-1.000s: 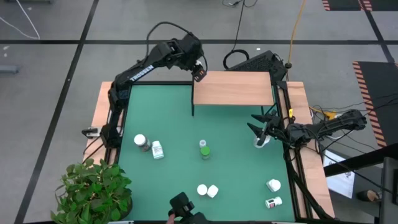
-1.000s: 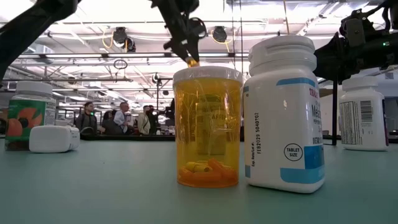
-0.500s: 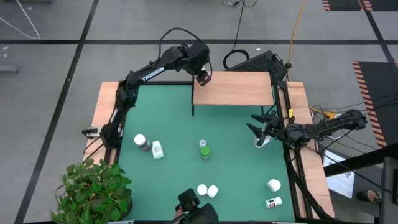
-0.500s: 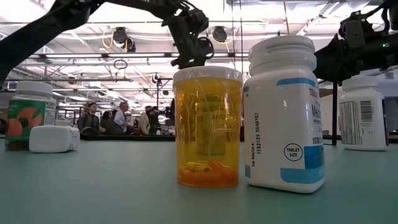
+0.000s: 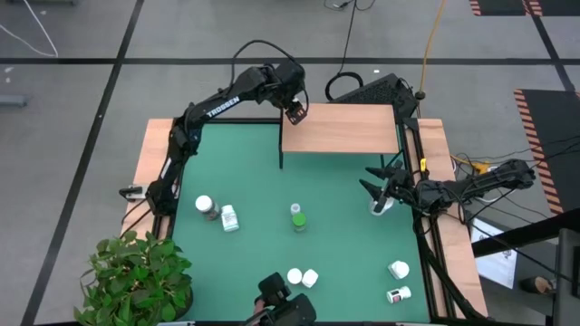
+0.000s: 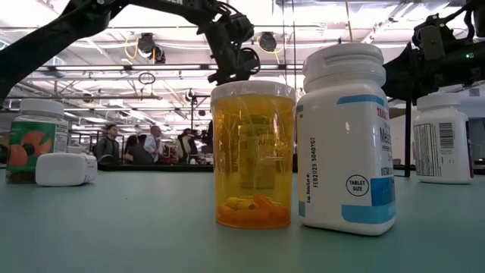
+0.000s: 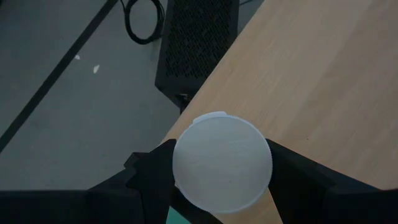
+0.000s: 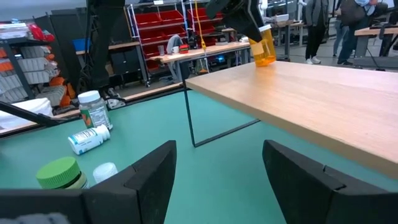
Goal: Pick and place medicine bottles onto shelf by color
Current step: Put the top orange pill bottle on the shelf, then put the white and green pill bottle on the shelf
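My left gripper (image 5: 294,110) is shut on a small orange bottle (image 8: 264,46) with a white cap (image 7: 222,163), over the far-left corner of the wooden shelf (image 5: 344,131). My right gripper (image 5: 379,184) stands open near the table's right edge, just beyond a white bottle (image 5: 381,206) and touching nothing. A green bottle (image 5: 296,217) stands mid-table. An upright bottle (image 5: 207,206) and a lying white one (image 5: 229,218) are on the left. An orange bottle (image 6: 252,155) and a blue-labelled white one (image 6: 348,136) stand at the near edge. My left gripper pinches the orange bottle between its two fingers (image 7: 152,177), one on each side just under the white cap (image 7: 222,163). It comes from above, pointing down. The bottle is upright at the shelf's corner (image 8: 264,62); whether its base touches the board I cannot tell.
Two more white bottles (image 5: 399,269) (image 5: 397,294) lie near the table's near-right corner. A potted plant (image 5: 140,281) stands at the near-left corner. A black box (image 7: 199,43) sits on the floor behind the shelf. People stand in the room beyond the table.
My left gripper, with the orange bottle, has moved a little toward the table's right, in over the shelf's far-left corner, and has since held still. The right arm has kept still.
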Controlling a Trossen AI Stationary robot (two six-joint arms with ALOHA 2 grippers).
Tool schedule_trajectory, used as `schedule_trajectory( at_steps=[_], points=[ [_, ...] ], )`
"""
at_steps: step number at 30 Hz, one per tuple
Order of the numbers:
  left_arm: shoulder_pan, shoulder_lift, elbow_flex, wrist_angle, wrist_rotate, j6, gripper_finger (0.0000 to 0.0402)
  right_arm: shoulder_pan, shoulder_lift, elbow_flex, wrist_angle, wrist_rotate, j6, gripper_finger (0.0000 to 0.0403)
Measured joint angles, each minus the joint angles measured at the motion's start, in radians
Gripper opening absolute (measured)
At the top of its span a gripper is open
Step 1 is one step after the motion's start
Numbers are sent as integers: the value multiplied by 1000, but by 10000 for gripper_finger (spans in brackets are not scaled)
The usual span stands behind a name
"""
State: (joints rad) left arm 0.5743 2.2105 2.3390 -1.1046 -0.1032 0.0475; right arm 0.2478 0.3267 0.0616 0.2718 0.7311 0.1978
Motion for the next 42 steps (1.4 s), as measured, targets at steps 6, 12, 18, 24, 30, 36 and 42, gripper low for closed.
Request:
schedule_trajectory(
  at_steps=[6, 12, 18, 24, 30, 36, 42],
  points=[
    [0, 0, 0, 0, 0, 0, 247, 0, 0, 0, 0, 0, 0, 235],
    [6, 0, 0, 2, 0, 1, 298, 0, 0, 0, 0, 1, 0, 235],
    [9, -10, -2, -9, 0, 12, 333, 0, 0, 0, 0, 1, 0, 235],
    [-15, -102, -2, -30, 1, 31, 334, 0, 0, 0, 0, 1, 0, 236],
    [-55, -213, -1, -95, -10, 36, 335, 0, 0, 0, 1, 1, -9, 236],
    [-127, -322, -52, -172, -99, 1, 335, 0, 1, 0, 3, -1, -10, 236],
    [-221, -497, -370, -117, -214, -75, 335, 0, 6, 0, 6, -5, -6, 236]
  ],
)
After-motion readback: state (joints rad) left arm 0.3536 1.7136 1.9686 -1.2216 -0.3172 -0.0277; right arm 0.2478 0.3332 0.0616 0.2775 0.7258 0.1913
